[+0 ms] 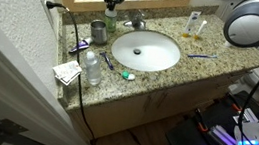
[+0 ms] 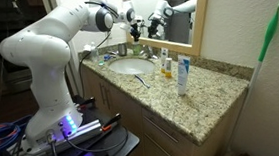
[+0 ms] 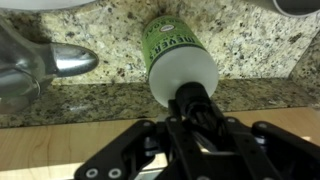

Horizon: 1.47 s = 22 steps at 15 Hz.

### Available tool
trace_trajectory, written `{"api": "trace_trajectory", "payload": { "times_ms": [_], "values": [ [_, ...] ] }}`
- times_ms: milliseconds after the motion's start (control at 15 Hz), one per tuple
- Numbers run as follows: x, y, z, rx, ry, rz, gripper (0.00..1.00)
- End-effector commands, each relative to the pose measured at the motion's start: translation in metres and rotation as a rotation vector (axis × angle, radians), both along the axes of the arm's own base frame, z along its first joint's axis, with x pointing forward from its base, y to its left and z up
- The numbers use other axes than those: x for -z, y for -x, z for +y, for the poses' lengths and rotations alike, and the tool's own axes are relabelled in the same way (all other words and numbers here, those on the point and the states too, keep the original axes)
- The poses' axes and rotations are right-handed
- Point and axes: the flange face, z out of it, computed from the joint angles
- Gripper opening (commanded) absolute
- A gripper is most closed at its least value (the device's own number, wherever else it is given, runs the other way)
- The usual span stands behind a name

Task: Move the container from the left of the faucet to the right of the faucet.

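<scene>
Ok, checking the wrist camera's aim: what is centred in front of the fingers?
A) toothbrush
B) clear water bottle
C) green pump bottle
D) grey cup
C: the wrist view shows the green pump bottle, its dark pump top right at the fingers, with the chrome faucet beside it.

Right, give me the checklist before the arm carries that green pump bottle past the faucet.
1. Gripper centred over the container: ok, the pump top lines up with the gripper's middle in the wrist view.
2. Grip closed on the container: ok.
3. Container upright: ok.
4. Container clear of the grey cup: cannot tell, they stand very close in an exterior view.
5. Straight path across: not ok, the faucet stands in the way; lifting over it is probably needed.
6. Landing spot: ok, bare counter shows between the faucet and the yellow bottles.
</scene>
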Motion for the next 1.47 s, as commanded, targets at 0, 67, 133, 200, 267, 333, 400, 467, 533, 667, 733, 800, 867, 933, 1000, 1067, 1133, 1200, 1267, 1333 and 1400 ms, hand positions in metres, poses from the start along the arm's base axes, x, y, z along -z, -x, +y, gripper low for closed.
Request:
{"api": "trace_trajectory", "payload": {
  "times_ms": [0, 67, 133, 200, 267, 333, 400, 467, 533, 667, 733, 800, 867, 933, 1000, 1067, 1133, 1200, 1267, 1333, 1400],
  "values": [
    [-0.019, 0.006, 0.002, -0.006, -0.013, 0.03, 0.07],
    [-0.027, 0.009, 0.003, -0.011, -0.02, 0.043, 0.07],
    [-0.047, 0.016, 0.004, -0.018, -0.027, 0.058, 0.07],
    [-0.06, 0.02, 0.005, -0.019, -0.03, 0.071, 0.07],
    [-0.083, 0.028, 0.003, -0.014, -0.021, 0.086, 0.07],
    [-0.099, 0.032, -0.001, 0.008, -0.003, 0.087, 0.07],
    [-0.119, 0.039, -0.005, 0.026, 0.011, 0.094, 0.07],
    [-0.139, 0.045, -0.011, 0.057, 0.02, 0.097, 0.07],
    [-0.159, 0.05, -0.018, 0.09, 0.026, 0.095, 0.07],
    [-0.197, 0.06, -0.037, 0.19, 0.022, 0.073, 0.07],
    [-0.214, 0.065, -0.046, 0.236, 0.01, 0.07, 0.07],
    [-0.227, 0.068, -0.057, 0.303, -0.014, 0.056, 0.07],
    [-0.241, 0.073, -0.067, 0.349, -0.028, 0.04, 0.07],
    [-0.253, 0.076, -0.075, 0.367, -0.067, 0.022, 0.07],
    [-0.263, 0.081, -0.08, 0.343, -0.094, 0.01, 0.07],
    [-0.25, 0.066, -0.066, 0.329, -0.06, 0.013, 0.3],
    [-0.259, 0.07, -0.073, 0.335, -0.071, 0.003, 0.3],
    [-0.264, 0.073, -0.077, 0.339, -0.073, 0.001, 0.3],
    [-0.266, 0.075, -0.08, 0.341, -0.072, 0.004, 0.3],
    [-0.265, 0.076, -0.08, 0.341, -0.071, 0.007, 0.07],
    [-0.259, 0.073, -0.088, 0.372, -0.043, 0.008, 0.07]
  ]
}}
